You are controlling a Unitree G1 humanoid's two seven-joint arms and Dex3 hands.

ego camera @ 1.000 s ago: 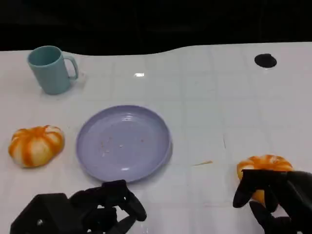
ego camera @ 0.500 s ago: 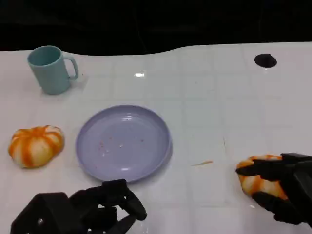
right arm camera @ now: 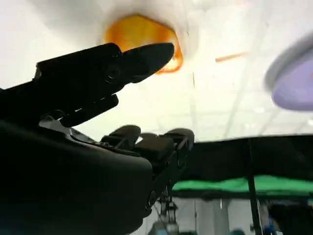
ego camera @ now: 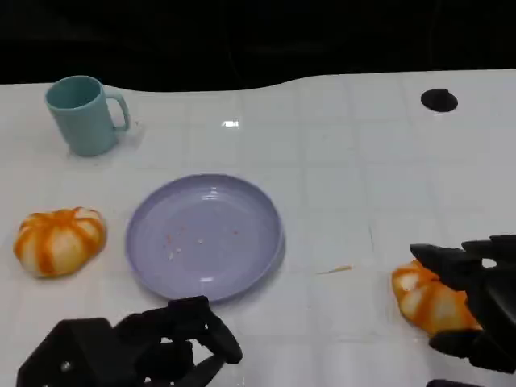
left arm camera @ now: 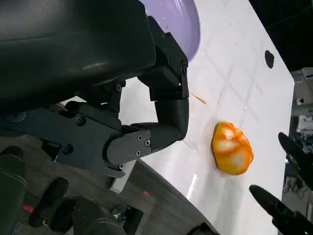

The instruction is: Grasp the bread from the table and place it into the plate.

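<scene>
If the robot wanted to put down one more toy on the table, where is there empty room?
Lots of bare white table lies between the teal mug, the black dot and the purple plate. The plate itself holds just crumbs. It is crowded at the near edge: the left hand below the plate, and the right hand around one bread. Another bread sits left of the plate.

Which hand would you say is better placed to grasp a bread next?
Probably the right hand: its spread fingers flank the bread. The left hand sits curled near the plate.
</scene>
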